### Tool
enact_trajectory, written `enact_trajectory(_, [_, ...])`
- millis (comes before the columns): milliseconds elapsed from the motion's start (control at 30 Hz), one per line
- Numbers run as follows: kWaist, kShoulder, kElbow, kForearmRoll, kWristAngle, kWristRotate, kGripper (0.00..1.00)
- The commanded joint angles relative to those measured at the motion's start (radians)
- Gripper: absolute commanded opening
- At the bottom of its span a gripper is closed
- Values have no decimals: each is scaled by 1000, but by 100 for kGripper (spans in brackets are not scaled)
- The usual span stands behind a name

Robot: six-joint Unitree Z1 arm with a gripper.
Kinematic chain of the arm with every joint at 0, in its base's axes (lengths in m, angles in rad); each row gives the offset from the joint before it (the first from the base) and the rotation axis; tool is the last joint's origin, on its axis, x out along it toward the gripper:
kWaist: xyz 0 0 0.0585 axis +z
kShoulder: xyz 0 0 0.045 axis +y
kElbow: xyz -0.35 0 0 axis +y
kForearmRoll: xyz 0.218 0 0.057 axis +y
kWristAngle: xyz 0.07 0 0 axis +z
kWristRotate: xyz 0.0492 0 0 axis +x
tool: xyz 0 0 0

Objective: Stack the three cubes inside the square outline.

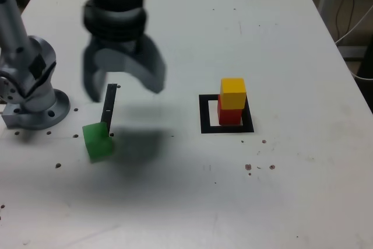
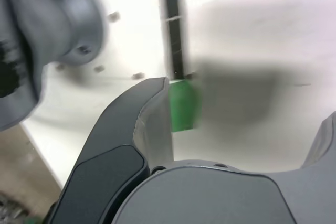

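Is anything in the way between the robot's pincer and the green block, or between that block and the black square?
Nothing visible stands between the open pincer and the green block. Between the block and the black square I see only bare tabletop.

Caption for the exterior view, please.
Yellow cube stacked on the red cube inside the square outline; green cube by the black strip, open end effector above the table.
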Motion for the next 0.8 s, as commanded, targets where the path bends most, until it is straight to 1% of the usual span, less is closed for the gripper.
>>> enact_trajectory(0, [-27,-15,45,-3,-24,-31,99])
enact_trajectory(100, [-76,-25,128,-37,-53,-90,99])
enact_trajectory(267, [-138,-36,221,-113,-66,-188,98])
enact_trajectory(533, [-224,-45,275,-179,-55,-390,99])
enact_trajectory(767, [-235,-33,286,-231,-33,-461,99])
